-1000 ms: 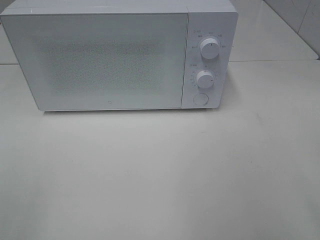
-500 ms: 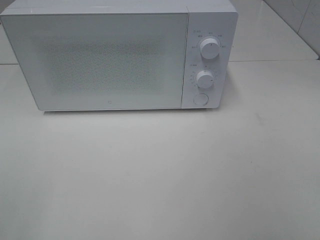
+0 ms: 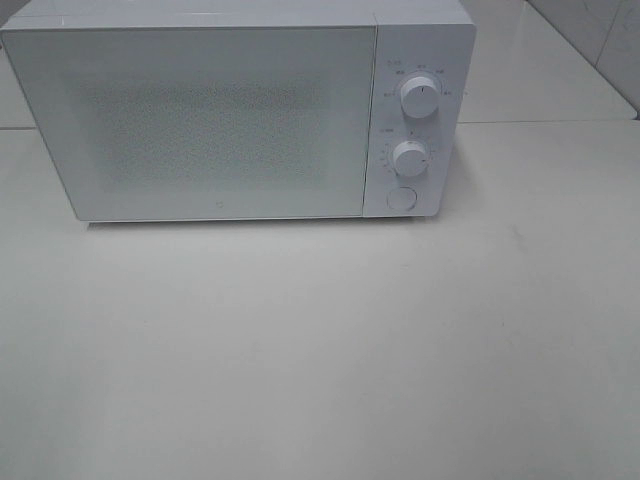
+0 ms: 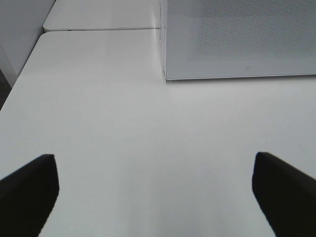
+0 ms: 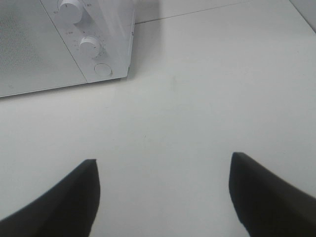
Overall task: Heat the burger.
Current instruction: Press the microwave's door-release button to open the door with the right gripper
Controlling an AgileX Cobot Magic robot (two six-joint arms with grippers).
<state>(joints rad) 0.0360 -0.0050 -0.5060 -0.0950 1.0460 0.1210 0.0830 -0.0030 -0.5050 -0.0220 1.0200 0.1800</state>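
Two grippers sit idle, and nothing in the scene but the right one has shifted over the last second. The high camera shows the same white microwave (image 3: 220, 120), its door (image 3: 200, 180) shut, standing on a pale table (image 3: 320, 360). So little change suggests the task has not truly begun. The burger is not visible in any view. Whether it sits off camera or behind the speckled door cannot be told.

The left gripper (image 4: 153, 159) has its black fingers (image 4: 29, 192) spread wide with only bare table between them. The microwave's lower door corner lies well ahead of the tips. The right gripper (image 5: 163, 159) is only partly open and holds nothing. Well ahead of its fingers (image 5: 69, 197) stands the control panel (image 5: 94, 49).

The high view shows the microwave's whole front, with an upper knob (image 3: 420, 97), a lower knob (image 3: 411, 158) and a round button (image 3: 400, 198), but neither arm. Only the wrist views show the fingers.
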